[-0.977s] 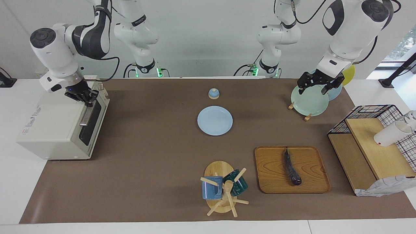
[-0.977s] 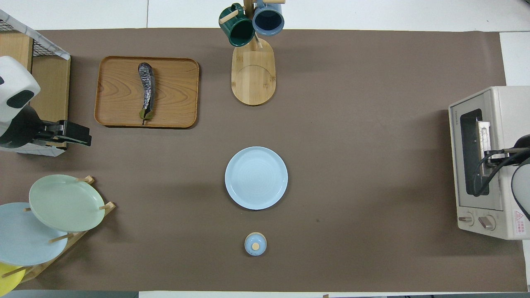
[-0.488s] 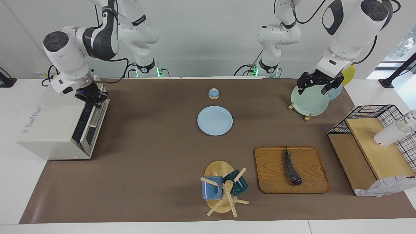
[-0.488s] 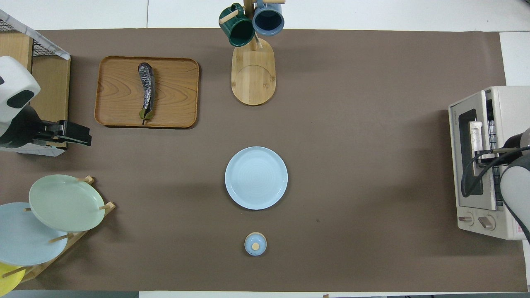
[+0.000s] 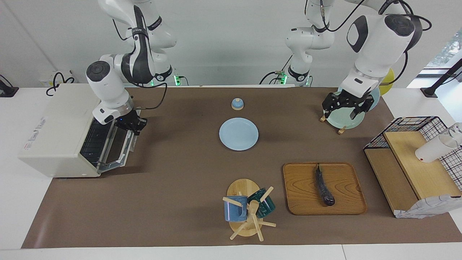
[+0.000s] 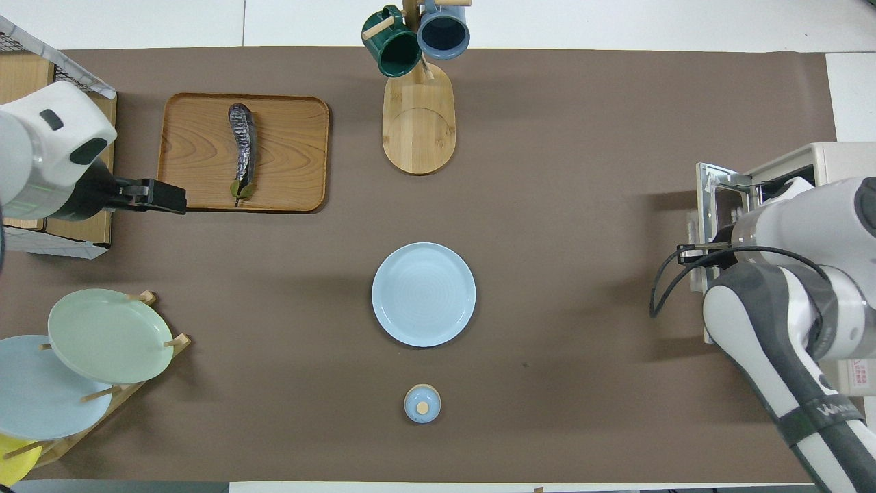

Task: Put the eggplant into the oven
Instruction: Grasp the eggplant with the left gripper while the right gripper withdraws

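The eggplant (image 5: 324, 186) lies crosswise on a wooden tray (image 5: 299, 187), also in the overhead view (image 6: 243, 145). The cream oven (image 5: 54, 122) stands at the right arm's end of the table. Its glass door (image 5: 117, 151) hangs well open and the wire rack (image 5: 94, 137) shows inside. My right gripper (image 5: 133, 125) is shut on the door's bar handle at the door's upper edge; in the overhead view it shows beside the arm. My left gripper (image 5: 339, 112) is open and empty in the air over the plate rack; from overhead (image 6: 174, 197) it is by the tray's (image 6: 287, 171) corner.
A light blue plate (image 5: 238, 134) and a small blue lidded pot (image 5: 237, 104) sit mid-table. A mug tree (image 5: 249, 209) with two mugs stands beside the tray. A plate rack with a green plate (image 5: 343, 122) and a wire-and-wood shelf (image 5: 411, 169) are at the left arm's end.
My right gripper has pulled the oven door from shut down and outward until it hangs well open. My left gripper has moved a little from the plate rack toward the tray.
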Robot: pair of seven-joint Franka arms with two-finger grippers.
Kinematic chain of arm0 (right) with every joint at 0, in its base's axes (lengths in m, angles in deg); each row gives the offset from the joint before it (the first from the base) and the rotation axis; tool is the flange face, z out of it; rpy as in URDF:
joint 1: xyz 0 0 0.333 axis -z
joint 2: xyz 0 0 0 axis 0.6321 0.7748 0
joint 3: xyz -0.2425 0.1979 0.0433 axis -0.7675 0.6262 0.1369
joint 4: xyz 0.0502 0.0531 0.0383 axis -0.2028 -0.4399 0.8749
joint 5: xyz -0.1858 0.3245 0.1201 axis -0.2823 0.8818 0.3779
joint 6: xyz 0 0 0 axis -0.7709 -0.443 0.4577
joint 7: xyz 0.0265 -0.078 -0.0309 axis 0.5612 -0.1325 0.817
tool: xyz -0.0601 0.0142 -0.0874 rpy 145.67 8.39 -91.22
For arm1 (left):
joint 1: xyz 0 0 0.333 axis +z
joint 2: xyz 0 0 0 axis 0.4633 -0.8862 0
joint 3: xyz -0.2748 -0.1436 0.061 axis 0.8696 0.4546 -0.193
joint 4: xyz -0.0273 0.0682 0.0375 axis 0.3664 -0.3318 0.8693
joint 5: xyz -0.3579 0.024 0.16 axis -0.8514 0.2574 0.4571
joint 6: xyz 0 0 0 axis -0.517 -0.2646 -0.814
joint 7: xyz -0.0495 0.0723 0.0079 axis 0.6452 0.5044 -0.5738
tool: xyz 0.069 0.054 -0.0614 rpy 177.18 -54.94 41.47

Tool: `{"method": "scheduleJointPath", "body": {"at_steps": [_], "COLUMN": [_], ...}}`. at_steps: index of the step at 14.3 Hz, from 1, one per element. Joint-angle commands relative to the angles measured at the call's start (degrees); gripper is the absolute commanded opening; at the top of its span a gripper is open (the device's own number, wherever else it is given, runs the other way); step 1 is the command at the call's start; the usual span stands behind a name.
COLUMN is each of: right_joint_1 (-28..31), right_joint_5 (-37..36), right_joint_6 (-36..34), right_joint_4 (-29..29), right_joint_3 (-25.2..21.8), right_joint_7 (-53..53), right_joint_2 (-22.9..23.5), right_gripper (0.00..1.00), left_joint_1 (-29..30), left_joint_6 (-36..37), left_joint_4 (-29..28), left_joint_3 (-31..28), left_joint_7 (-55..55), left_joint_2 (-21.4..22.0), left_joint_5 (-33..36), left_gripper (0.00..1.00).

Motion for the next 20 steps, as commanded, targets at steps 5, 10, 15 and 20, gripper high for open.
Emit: {"method": "scheduleJointPath", "body": {"at_steps": [5, 10, 15, 20], "right_joint_1": [-1.5, -6.6, -2.6, 0.6], "right_joint_5": [-1.2, -1.1, -1.3, -1.7], "right_joint_6": [8.0, 3.6, -23.3, -40.4], "right_joint_4": [-1.9, 2.1, 18.5, 31.0], "right_joint_3": [-0.8, -0.5, -1.0, -1.0], "right_joint_7": [-5.5, -9.6, -8.5, -7.7], "right_joint_2": [5.2, 5.1, 1.4, -3.2], "right_gripper": [0.0, 0.0, 0.0, 0.26], "left_joint_1": [-1.5, -1.4, -1.0, -0.9], "left_joint_6": [-15.2, -23.3, -27.1, -28.8], "left_joint_4": [7.3, 10.7, 8.3, 4.4], "left_joint_3": [-0.6, -0.6, -0.6, -0.6], "left_joint_7": [0.2, 0.5, 2.0, 2.3], "left_joint_2": [-19.1, -28.6, -29.6, -28.4], "left_joint_5": [0.7, 2.1, 4.6, 4.5], "left_gripper": [1.0, 1.0, 0.95, 0.58]}}
